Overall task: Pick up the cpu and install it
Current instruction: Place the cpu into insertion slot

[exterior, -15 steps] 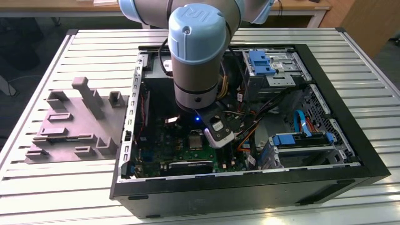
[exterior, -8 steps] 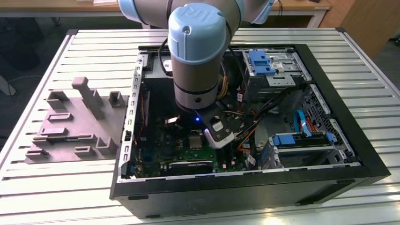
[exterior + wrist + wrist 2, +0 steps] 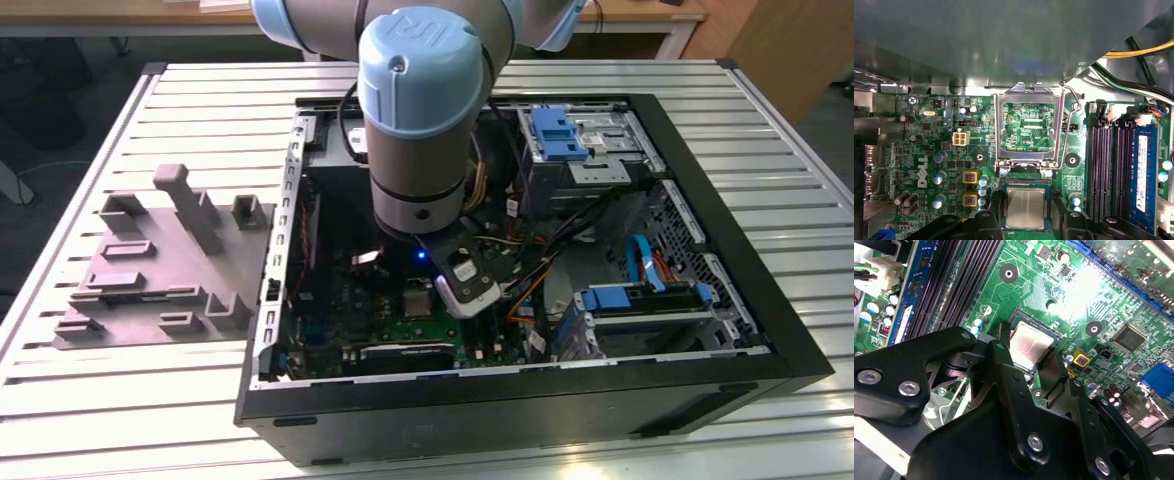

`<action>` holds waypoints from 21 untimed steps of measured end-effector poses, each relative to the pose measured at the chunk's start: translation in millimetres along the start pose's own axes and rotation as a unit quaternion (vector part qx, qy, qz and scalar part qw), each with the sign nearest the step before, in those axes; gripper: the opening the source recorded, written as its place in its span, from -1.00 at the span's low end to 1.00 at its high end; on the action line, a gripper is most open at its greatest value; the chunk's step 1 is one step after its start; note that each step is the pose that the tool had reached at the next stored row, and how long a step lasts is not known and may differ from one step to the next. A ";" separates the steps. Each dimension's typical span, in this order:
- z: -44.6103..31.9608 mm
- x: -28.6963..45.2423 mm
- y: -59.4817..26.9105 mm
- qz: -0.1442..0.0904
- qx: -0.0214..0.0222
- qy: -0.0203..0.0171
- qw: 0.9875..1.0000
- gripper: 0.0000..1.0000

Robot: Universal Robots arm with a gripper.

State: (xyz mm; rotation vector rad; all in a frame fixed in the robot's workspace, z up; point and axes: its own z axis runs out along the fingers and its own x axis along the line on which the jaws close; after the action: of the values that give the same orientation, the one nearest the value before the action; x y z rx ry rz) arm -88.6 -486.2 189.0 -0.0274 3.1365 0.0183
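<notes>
Zero grip on cpu: sits flat in socket below flipped-up frame, squarely between spread, released fingers of gripper, neither apparently touching.

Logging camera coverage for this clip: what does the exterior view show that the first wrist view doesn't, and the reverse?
Exterior view: the arm above the open computer case, which sits on a slatted table, with a grey plastic tray beside it on the exterior view's left.

First wrist view: the cpu lying flat in its socket, the metal frame hinged open beside it, and the memory slots alongside.

Shared: the green board and the yellow cables.
</notes>
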 end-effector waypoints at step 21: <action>-19.0 -1.8 0.2 0.000 0.000 0.001 1.000 -0.07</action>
State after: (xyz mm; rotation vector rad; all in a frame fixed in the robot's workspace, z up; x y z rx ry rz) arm -86.9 -486.2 208.0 -0.0271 3.1384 0.0182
